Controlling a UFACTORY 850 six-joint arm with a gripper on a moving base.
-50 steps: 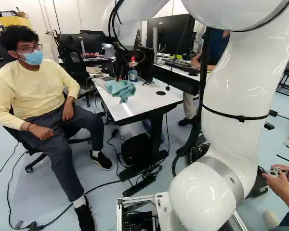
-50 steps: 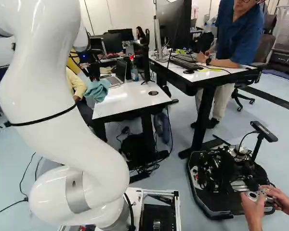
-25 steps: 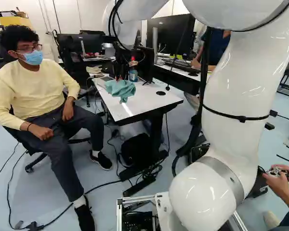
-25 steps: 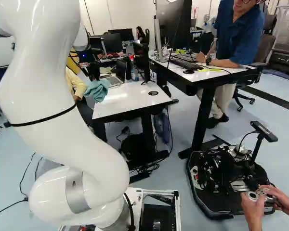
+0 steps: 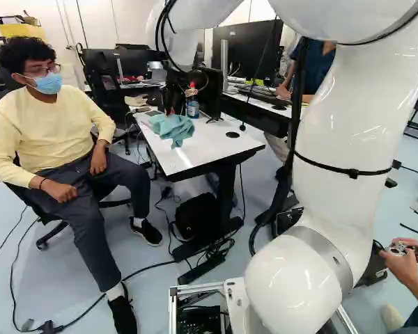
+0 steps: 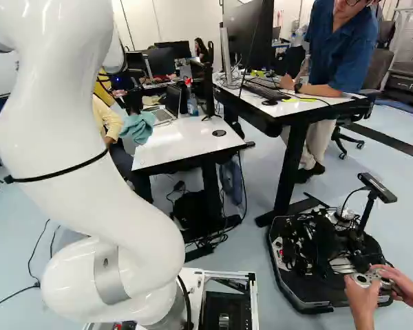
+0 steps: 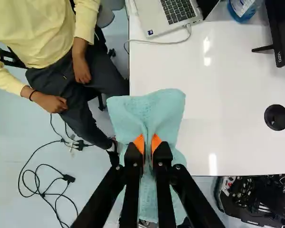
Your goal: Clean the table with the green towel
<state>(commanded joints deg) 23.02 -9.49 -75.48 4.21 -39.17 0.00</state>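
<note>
Pinching one green towel (image 7: 164, 107) (bunched)

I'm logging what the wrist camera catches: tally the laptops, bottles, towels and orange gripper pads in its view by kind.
Laptop: 1
Bottle: 1
Green towel: 1
Orange pads: 2
Total: 5

**Robotics lab with office desks**
A white robot arm (image 5: 355, 125) rises among desks (image 6: 186, 148), monitors (image 6: 248, 38), a laptop (image 7: 156, 19) and floor cables (image 7: 69, 178). The dark wheeled machine (image 6: 299, 295) is probably another robot; its parts are hard to separate.
</note>
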